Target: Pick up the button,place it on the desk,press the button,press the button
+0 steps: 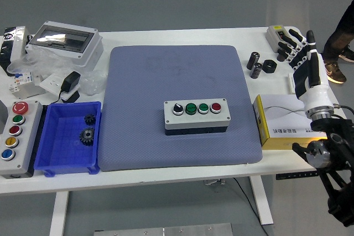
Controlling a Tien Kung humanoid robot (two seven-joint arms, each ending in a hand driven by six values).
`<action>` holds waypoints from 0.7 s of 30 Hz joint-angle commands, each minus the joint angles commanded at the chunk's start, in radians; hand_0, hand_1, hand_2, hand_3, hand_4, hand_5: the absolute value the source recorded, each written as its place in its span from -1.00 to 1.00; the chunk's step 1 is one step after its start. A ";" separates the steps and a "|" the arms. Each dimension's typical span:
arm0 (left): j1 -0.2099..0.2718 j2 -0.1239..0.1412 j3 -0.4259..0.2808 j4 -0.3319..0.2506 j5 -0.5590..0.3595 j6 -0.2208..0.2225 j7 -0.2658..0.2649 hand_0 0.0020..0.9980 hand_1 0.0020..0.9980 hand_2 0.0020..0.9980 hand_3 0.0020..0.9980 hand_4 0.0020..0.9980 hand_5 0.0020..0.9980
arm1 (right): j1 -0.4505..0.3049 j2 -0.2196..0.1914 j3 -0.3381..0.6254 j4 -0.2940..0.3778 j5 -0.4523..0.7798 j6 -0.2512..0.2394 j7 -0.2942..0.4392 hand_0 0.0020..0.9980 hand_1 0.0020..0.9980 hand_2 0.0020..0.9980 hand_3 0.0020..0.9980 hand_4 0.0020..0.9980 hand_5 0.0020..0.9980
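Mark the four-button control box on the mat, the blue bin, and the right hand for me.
four-button control box (197, 115): head view, middle of its grey top face.
blue bin (55, 131): head view, bare floor left of the gears.
right hand (303, 64): head view, back of the palm.
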 joint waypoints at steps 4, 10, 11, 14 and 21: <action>-0.003 -0.001 0.007 0.001 -0.015 0.002 -0.001 0.33 0.26 0.12 0.19 0.23 -0.59 | -0.006 0.005 0.023 0.009 -0.004 0.000 -0.001 0.63 0.57 0.57 0.60 0.81 0.90; -0.004 -0.004 0.009 -0.001 -0.021 0.005 0.002 0.34 0.26 0.12 0.19 0.23 -0.59 | -0.009 0.007 0.034 0.014 -0.010 0.002 -0.006 0.63 0.57 0.57 0.59 0.81 0.92; -0.004 -0.005 0.009 -0.001 -0.022 0.005 0.002 0.34 0.26 0.12 0.19 0.23 -0.59 | -0.009 0.007 0.034 0.014 -0.011 0.002 -0.007 0.63 0.57 0.57 0.59 0.81 0.92; -0.006 -0.005 0.009 -0.001 -0.023 0.005 0.002 0.34 0.26 0.12 0.19 0.23 -0.58 | -0.010 0.008 0.032 0.015 -0.014 0.004 -0.010 0.63 0.57 0.57 0.60 0.81 0.89; -0.007 -0.009 0.010 0.000 -0.025 0.006 0.002 0.34 0.26 0.13 0.19 0.23 -0.58 | -0.012 0.008 0.029 0.014 -0.020 0.004 -0.014 0.63 0.56 0.56 0.59 0.82 0.88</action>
